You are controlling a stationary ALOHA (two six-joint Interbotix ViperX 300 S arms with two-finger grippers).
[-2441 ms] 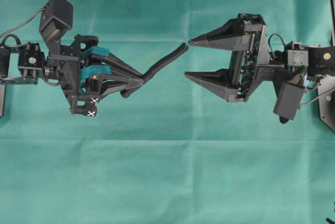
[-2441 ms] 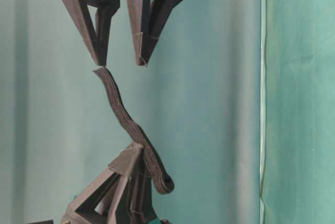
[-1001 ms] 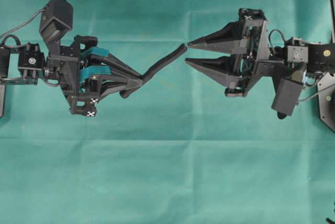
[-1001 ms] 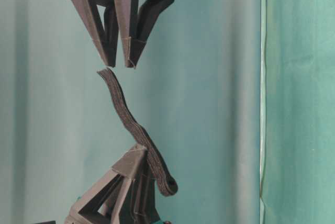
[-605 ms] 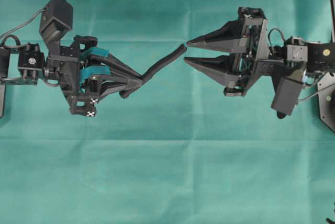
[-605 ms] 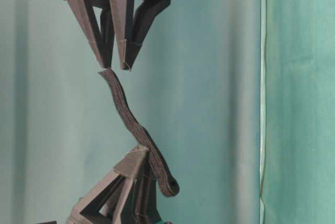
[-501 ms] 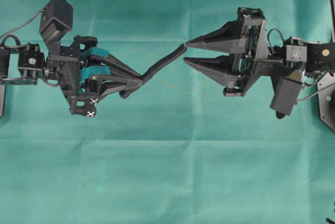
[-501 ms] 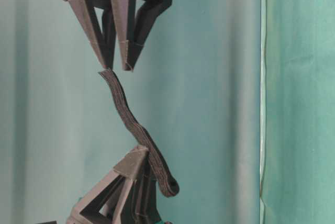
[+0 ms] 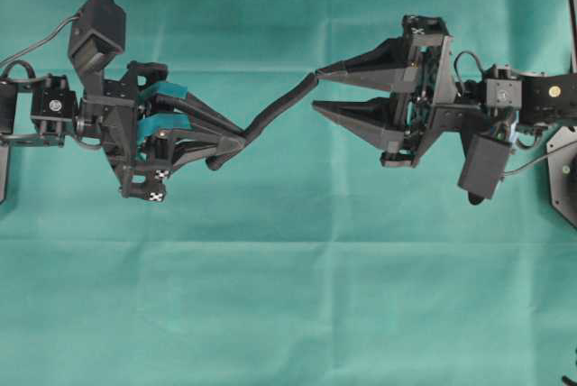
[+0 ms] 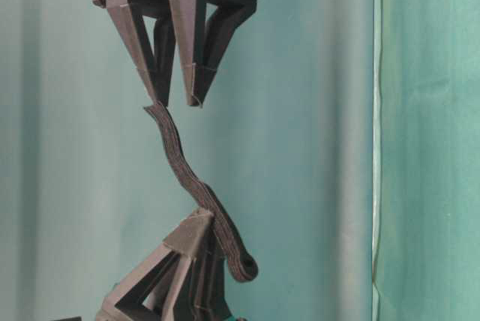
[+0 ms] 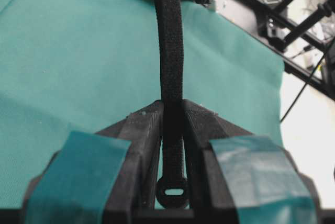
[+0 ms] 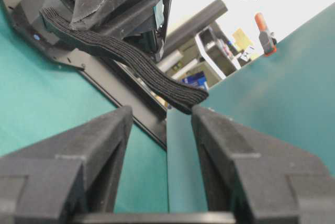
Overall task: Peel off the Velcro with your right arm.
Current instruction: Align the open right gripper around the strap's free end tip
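Note:
The Velcro is a thin black strip held off the green cloth. My left gripper, with teal tape on its fingers, is shut on it near the looped end. The strip curves away toward my right gripper, which stands open with a narrow gap. The strip's free end touches the tip of one all-black finger and is not between the jaws. In the table-level view the right gripper hangs just above the strip's tip.
Green cloth covers the table. A black mount sits at the right edge. Beyond the table, the right wrist view shows a black frame bar and an orange clamp.
Earlier my right gripper narrowed its jaws. It has since crept left toward the strip, whose free end now meets one fingertip. The left gripper has held still.

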